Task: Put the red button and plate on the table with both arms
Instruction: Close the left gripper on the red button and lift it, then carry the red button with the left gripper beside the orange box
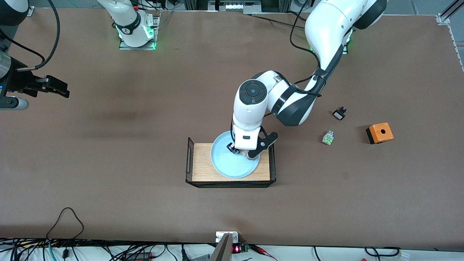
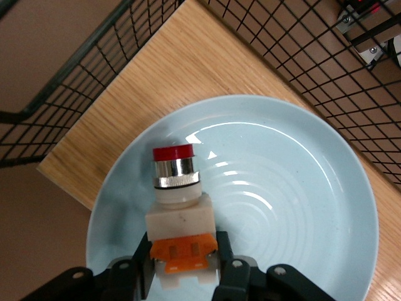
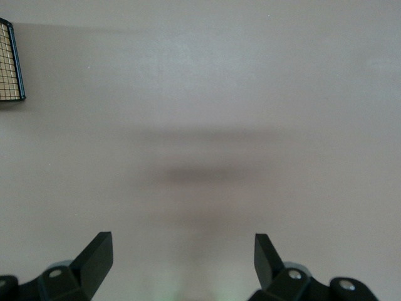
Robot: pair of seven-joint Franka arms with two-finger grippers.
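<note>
The pale blue plate (image 1: 232, 165) (image 2: 282, 207) lies in the wooden tray (image 1: 203, 163) (image 2: 169, 75) in the middle of the table (image 1: 108, 145). The red button (image 2: 178, 200) lies on the plate: dark red cap, metal ring, white body, orange block. My left gripper (image 1: 242, 152) (image 2: 185, 260) is down in the plate, shut on the button's white-and-orange end. In the front view the hand hides the button. My right gripper (image 1: 58, 88) (image 3: 183, 251) hangs open and holds nothing, over bare table (image 3: 200, 94) toward the right arm's end.
The tray has black wire ends (image 1: 189, 159); one corner of it (image 3: 9, 63) shows in the right wrist view. Toward the left arm's end lie a green-and-clear part (image 1: 327, 138), a small black part (image 1: 339, 114) and an orange box with a hole (image 1: 379, 132).
</note>
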